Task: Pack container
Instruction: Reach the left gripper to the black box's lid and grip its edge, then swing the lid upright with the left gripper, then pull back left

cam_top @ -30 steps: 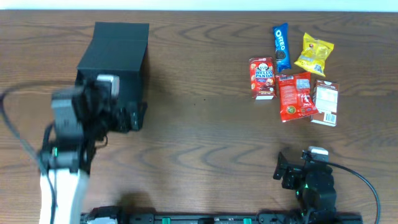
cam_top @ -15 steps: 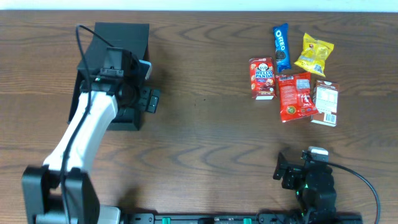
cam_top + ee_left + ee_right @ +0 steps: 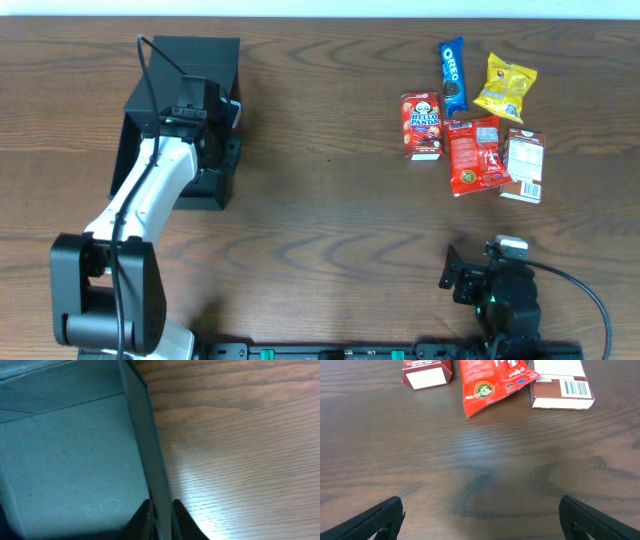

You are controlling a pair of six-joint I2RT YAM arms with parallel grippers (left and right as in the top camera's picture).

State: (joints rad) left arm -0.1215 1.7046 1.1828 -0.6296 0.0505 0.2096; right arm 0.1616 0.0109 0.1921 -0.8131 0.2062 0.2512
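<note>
Left gripper (image 3: 159, 520) has moved in, pinching the container (image 3: 195, 60) by its edge, likely to move it; right gripper (image 3: 480, 507) waits, spread.

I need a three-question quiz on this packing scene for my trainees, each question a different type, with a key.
1. True or false: the right gripper is open and empty.
2. The left gripper has its fingers astride: A) the container side wall, B) a snack, C) nothing.
3. How many snack packs lie on the table?
Key: 1 true; 2 A; 3 five.
</note>
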